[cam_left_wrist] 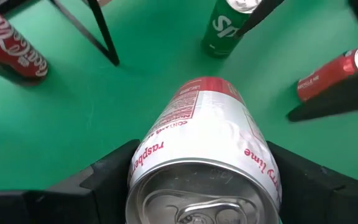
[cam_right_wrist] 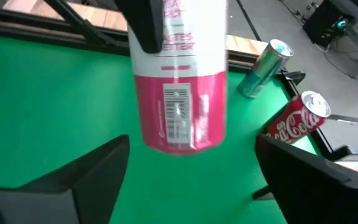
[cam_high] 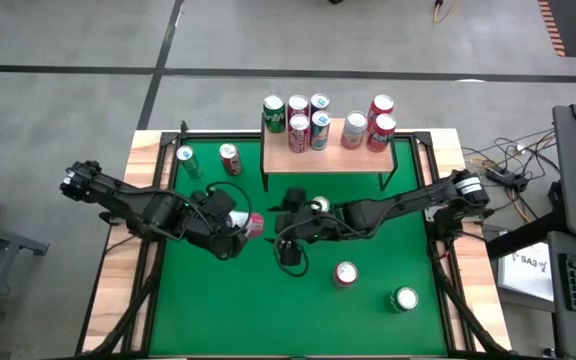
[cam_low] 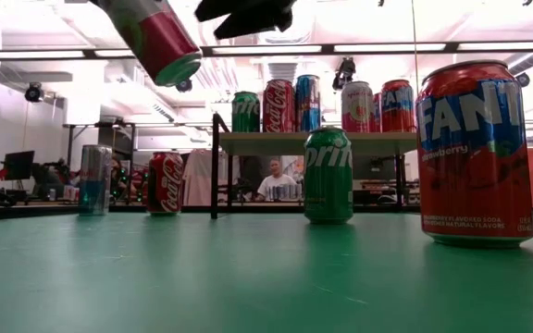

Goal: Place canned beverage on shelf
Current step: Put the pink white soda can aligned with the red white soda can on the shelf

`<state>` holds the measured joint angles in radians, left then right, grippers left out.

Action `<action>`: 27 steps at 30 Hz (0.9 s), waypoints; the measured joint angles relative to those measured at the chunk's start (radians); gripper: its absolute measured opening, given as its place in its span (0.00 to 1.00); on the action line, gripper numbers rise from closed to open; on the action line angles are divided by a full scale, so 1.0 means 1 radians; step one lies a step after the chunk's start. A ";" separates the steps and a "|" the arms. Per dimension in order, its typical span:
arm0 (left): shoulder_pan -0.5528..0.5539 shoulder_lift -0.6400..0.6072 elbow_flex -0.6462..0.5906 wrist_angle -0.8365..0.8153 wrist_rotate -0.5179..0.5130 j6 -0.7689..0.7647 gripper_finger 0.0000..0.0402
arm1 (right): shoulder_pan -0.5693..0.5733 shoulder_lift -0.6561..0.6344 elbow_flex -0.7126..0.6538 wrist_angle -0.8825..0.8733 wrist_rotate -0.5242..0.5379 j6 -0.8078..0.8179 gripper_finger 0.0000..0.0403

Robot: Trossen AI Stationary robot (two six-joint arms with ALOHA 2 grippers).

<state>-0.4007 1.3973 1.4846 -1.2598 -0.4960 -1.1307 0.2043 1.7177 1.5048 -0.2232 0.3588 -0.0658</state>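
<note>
My left gripper (cam_high: 240, 228) (cam_left_wrist: 204, 186) is shut on a pink and white raspberry lime can (cam_high: 254, 225) (cam_left_wrist: 204, 130), which is held in the air over the middle of the green table. The can also shows in the low view (cam_low: 151, 37) and the right wrist view (cam_right_wrist: 179, 93). My right gripper (cam_high: 276, 228) (cam_right_wrist: 191, 186) is open and empty, just right of that can, with its fingers pointing at it. The shelf (cam_high: 328, 160) (cam_low: 313, 141), a wooden board on black legs, stands at the far middle. Several cans stand on it. My left gripper pinches the can's side wall near its top end (cam_left_wrist: 166, 155) between its two fingers (cam_left_wrist: 104, 180), one on each side. The can lies along the fingers, its pull-tab end toward the wrist. It is lifted clear and tilted, its pink bottom end (cam_low: 179, 67) lowest.
A Sprite can (cam_high: 318, 205) (cam_low: 328, 174) stands in front of the shelf by my right arm. A Coca-Cola can (cam_high: 230, 158) and a teal can (cam_high: 183, 158) stand left of the shelf. A red can (cam_high: 345, 273) and another can (cam_high: 405, 298) stand at the near right.
</note>
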 joint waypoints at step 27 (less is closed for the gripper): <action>0.005 0.008 0.008 0.118 -0.089 0.223 0.91 | -0.042 0.108 0.103 0.067 -0.001 -0.076 0.69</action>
<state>-0.3956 1.4057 1.4928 -1.1423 -0.5847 -0.9072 0.1627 1.8258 1.6073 -0.1565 0.3578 -0.1413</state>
